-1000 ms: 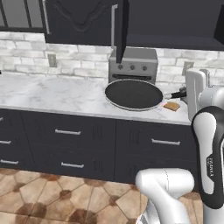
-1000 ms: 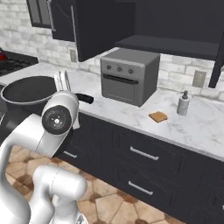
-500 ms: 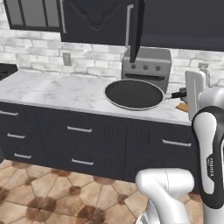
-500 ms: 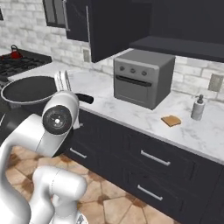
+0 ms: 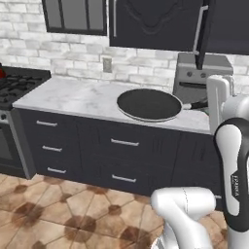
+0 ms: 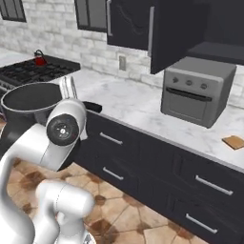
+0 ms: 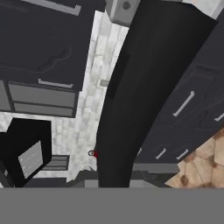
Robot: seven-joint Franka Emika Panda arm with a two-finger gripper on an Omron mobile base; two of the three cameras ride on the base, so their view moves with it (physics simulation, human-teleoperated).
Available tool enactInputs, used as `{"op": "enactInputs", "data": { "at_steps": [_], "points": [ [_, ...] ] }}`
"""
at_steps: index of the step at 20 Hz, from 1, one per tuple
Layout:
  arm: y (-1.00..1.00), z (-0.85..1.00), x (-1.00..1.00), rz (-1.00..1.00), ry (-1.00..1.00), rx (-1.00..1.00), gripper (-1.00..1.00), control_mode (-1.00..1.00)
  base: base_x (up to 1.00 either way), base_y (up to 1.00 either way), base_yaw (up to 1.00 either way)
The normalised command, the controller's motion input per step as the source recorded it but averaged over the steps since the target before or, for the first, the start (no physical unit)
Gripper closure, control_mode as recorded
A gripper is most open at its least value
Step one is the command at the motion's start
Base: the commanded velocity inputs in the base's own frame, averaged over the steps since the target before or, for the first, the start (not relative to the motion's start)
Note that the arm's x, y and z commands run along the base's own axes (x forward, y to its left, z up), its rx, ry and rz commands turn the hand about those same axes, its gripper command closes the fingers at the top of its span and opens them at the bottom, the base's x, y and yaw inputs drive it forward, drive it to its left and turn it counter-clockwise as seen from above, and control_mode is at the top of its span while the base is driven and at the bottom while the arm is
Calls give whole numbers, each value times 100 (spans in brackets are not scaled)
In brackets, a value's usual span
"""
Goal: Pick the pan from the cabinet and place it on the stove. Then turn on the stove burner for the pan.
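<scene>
Nearing stove (image 5: 17, 87), pan (image 5: 148, 104) seemingly held.

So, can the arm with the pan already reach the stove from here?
Probably not yet. The stove sits far to the left, a long stretch of counter away from the pan; the base likely must drive closer first.

You see the pan (image 6: 29, 101) at the left, level, in front of the arm's white joint, its handle (image 6: 92, 106) pointing right over the counter (image 6: 138, 102). Behind it sits the stove (image 6: 28, 74) with a red kettle (image 6: 40, 59). A cabinet (image 6: 177, 33) door hangs open above the toaster oven (image 6: 196, 90).
</scene>
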Motion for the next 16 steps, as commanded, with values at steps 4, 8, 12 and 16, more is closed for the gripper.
{"op": "enactInputs", "data": {
  "at_steps": [4, 8, 12, 16],
  "points": [
    [0, 0, 0, 0, 0, 0, 100, 100, 26, 82, 3],
    [0, 0, 0, 0, 0, 0, 100, 100, 50, 68, 0],
    [0, 0, 0, 0, 0, 0, 100, 100, 59, 57, 0],
    [0, 0, 0, 0, 0, 0, 100, 100, 67, 55, 0]
  ]
}}
